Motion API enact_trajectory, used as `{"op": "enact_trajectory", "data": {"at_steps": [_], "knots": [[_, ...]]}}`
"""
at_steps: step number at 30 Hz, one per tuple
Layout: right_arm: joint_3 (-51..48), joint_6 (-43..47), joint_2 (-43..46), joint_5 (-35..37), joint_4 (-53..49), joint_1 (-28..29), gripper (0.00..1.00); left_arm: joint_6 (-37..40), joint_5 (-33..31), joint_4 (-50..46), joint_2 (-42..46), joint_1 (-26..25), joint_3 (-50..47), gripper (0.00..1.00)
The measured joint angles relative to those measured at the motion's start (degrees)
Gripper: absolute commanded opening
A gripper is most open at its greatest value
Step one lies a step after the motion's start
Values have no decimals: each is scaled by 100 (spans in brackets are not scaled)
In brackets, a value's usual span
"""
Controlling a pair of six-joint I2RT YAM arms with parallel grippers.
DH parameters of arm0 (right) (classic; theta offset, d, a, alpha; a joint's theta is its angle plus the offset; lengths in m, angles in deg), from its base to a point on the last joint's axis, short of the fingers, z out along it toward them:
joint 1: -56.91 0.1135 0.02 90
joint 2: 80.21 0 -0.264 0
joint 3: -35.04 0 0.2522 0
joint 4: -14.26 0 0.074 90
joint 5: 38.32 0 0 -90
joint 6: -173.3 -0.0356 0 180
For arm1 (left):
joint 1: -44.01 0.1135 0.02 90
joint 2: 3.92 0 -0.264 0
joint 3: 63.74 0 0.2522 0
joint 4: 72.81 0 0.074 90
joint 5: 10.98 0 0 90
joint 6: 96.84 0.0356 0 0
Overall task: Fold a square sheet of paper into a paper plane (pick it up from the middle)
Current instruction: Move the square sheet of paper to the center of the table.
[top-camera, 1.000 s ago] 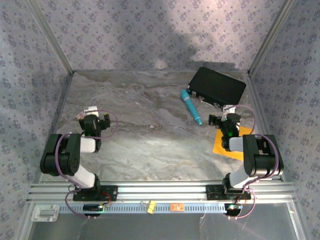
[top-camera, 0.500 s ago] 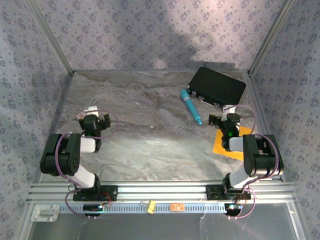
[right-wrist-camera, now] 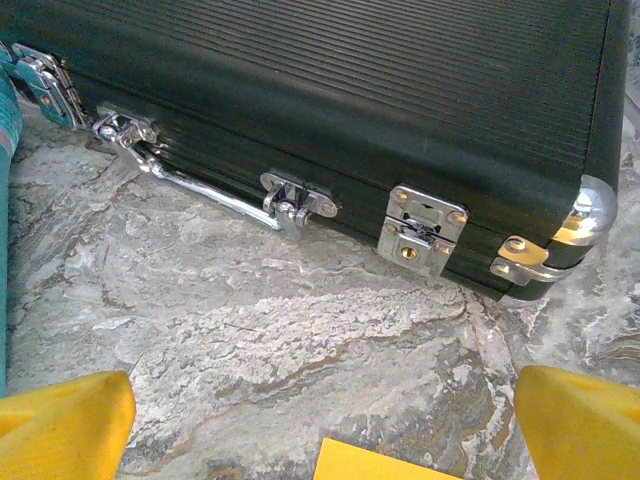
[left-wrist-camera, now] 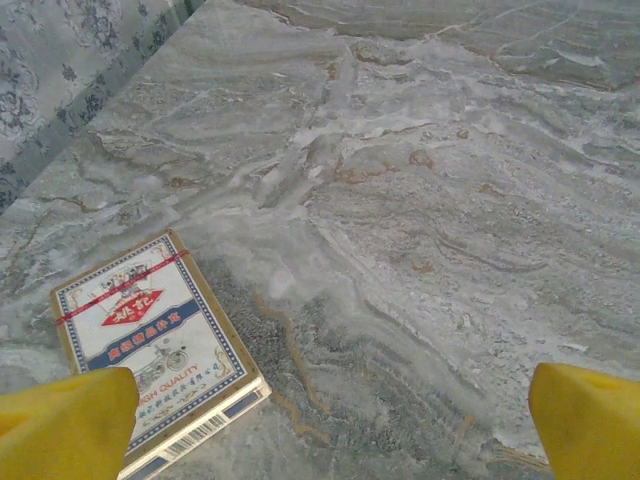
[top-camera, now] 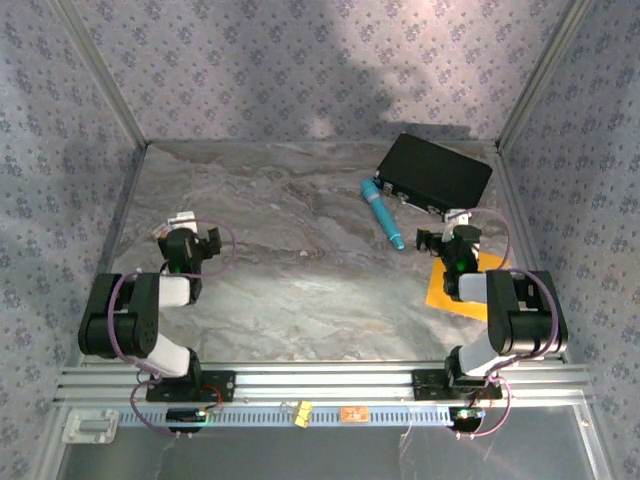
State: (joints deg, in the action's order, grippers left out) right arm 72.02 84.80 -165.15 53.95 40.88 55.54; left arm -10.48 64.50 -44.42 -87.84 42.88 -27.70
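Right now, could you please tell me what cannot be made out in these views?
Square sheet of paper: top view, mostly under the right arm; right wrist view, cut by the bottom edge.
Card box: left wrist view, near corner behind a yellow fingertip.
Black case: right wrist view, cut by the top edge.
Teal microphone: right wrist view, a sliver at the left edge.

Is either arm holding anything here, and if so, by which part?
Nothing is held. The left gripper and right gripper both have their jaws open and empty; the square sheet of paper lies on the table.
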Motion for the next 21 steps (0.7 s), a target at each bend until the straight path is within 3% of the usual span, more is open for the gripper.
{"op": "enact_trajectory", "data": {"at_steps": [8, 16, 21], "knots": [[525, -223, 1174, 120, -1534, -33, 99, -341, -2, -1080, 1150, 0, 269, 100], [1198, -1438, 2009, -269, -3989, -476, 99, -1814, 20, -3309, 1899, 11, 1086, 100], [1189, -2153, 2481, -787, -5106, -881, 99, -2542, 719, -4094, 2124, 114, 1331, 100]]}}
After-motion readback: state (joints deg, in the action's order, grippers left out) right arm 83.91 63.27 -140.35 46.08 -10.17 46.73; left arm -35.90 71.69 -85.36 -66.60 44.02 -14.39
